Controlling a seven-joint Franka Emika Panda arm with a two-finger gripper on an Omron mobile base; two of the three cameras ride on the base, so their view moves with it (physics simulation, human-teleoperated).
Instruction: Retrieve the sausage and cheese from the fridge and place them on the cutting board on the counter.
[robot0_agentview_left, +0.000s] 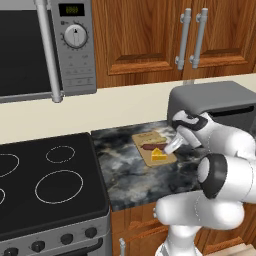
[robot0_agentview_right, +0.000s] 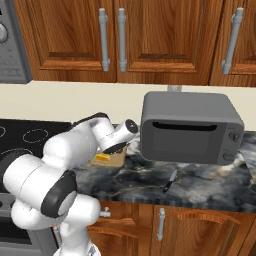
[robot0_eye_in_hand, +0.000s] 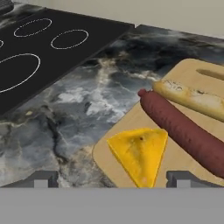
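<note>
the hand (robot0_eye_in_hand: 113, 178) hangs with tips spread wide over the cheese (robot0_eye_in_hand: 139, 154), a light, firm wedge on the cutting board (robot0_eye_in_hand: 192, 74) at lower right beside the sausage (robot0_eye_in_hand: 183, 129), best pinched across its flat sides.

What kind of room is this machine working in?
A kitchen, by the look of it: a black stovetop beside a dark stone counter, wooden cabinets above, and a cutting board holding a sausage and cheese.
</note>
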